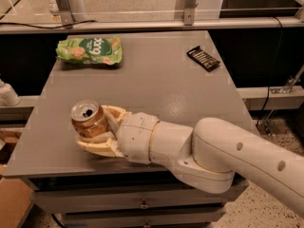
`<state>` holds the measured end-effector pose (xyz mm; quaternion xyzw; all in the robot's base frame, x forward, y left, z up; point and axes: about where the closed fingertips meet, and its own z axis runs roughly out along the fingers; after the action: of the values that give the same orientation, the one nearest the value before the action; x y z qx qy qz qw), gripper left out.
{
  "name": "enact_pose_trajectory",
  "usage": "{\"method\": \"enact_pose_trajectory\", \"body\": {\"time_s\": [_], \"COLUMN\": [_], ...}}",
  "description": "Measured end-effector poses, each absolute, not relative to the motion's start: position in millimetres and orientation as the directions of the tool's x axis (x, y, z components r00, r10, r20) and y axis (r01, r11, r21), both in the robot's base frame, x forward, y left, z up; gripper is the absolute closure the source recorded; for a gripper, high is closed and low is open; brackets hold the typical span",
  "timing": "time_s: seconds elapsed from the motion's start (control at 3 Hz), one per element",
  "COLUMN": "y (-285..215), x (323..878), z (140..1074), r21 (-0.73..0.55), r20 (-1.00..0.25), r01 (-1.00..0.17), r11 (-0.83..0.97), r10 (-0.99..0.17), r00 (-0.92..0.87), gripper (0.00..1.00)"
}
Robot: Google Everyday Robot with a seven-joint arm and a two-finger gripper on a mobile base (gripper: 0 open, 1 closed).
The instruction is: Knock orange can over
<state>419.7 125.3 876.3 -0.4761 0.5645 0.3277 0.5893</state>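
Note:
The orange can [87, 119] stands near the front left of the grey table [156, 80], tipped to the left, with its silver pull-tab top showing. My gripper [94, 127] reaches in from the right at table level. Its pale fingers are closing and straddle the can. One finger [113, 114] is behind the can and the other finger [97, 146] lies in front of it, low on the table. Both are against the can. The bottom of the can is hidden by the front finger.
A green snack bag [89, 50] lies at the back left of the table. A dark flat bar [203, 58] lies at the back right. The table's front edge is just below the gripper. A metal rail [152, 24] runs behind the table.

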Motion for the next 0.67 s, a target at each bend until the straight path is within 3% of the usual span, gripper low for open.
{"method": "enact_pose_trajectory", "body": {"time_s": [0.33,0.67], "y": [113,105], "x": [422,423], "z": [893,917], "r21": [-0.196,-0.239], "r20": [-0.973,-0.95], "r01": [-0.913,-0.907], "r11": [0.357,0.348], "r10": [-0.187,-0.279], "r00": [0.136,0.143], "gripper": [1.0,1.0]}}
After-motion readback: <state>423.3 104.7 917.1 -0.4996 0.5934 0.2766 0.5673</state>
